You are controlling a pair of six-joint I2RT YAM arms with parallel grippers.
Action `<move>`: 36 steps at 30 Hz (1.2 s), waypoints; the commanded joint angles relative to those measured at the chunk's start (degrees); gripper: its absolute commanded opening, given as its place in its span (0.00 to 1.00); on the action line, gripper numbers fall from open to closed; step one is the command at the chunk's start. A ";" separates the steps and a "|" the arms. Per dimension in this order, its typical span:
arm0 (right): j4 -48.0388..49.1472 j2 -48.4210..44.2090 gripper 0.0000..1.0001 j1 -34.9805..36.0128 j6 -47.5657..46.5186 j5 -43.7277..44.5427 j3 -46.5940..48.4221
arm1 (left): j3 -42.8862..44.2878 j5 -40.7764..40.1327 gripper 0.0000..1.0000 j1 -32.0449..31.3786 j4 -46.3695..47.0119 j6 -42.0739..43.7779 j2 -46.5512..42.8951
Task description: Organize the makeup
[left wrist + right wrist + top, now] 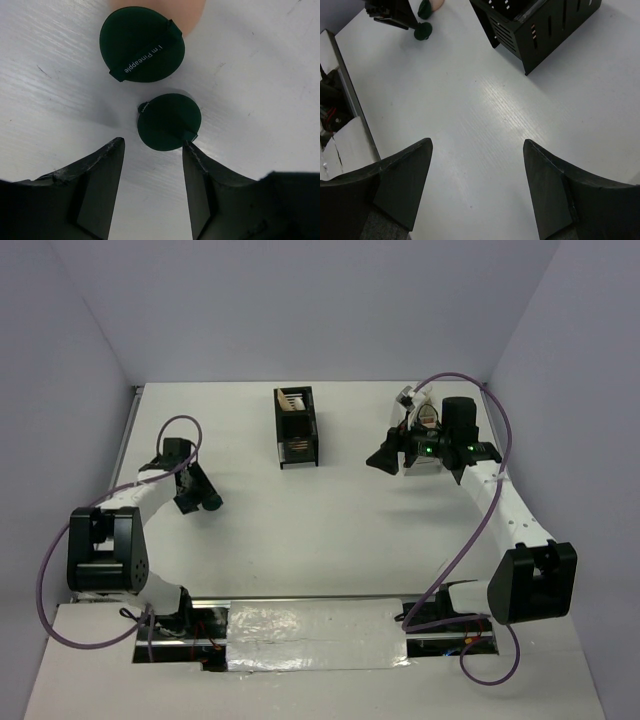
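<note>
Left gripper point(152, 146) spread, pitched down well left of the black organizer box point(297, 428), 1 fingertip point(194, 156) touching a small dark green compact point(170, 121), a larger lettered compact point(141, 44) overlapping a peach puff point(186, 10).

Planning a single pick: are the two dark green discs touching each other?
Apart. Left wrist view shows a clear gap between the lettered disc and the smaller disc.

2 organizer boxes on a white table point(330, 530)
The black slotted box point(296, 430) stands far-centre; the white box point(420, 462), partly hidden, sits to its right; a silver foil strip point(315, 640) lines the near edge.
</note>
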 commanded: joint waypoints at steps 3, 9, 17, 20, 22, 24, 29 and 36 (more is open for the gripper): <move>0.08 -0.14 0.81 0.41 -0.16 -0.08 2.00 | 2.53 -0.92 0.61 0.16 2.01 -0.52 3.42; 0.26 -0.14 0.81 0.41 -0.07 -0.08 1.83 | 3.85 -1.44 0.58 0.16 2.55 -0.26 7.47; 0.26 -0.67 0.81 0.41 -0.16 0.27 1.74 | 4.38 -1.88 0.40 0.16 2.63 0.09 10.28; 0.26 -0.67 0.81 0.33 -0.16 0.27 1.65 | 3.85 -1.71 0.26 0.16 2.72 0.36 10.11; 0.26 -0.67 0.81 0.33 -0.16 0.18 1.65 | 3.59 -1.09 0.21 0.16 2.90 0.71 10.11; 0.26 -0.67 0.81 0.33 -0.07 0.09 1.65 | 3.41 -0.48 0.19 0.16 3.07 1.06 9.76; 0.26 -0.76 0.81 0.41 -0.07 0.18 1.74 | 2.53 3.03 0.04 0.07 4.21 2.64 7.39; 0.43 -1.02 0.81 0.33 0.10 0.09 1.56 | 2.18 11.64 0.00 -0.37 5.18 5.62 -3.15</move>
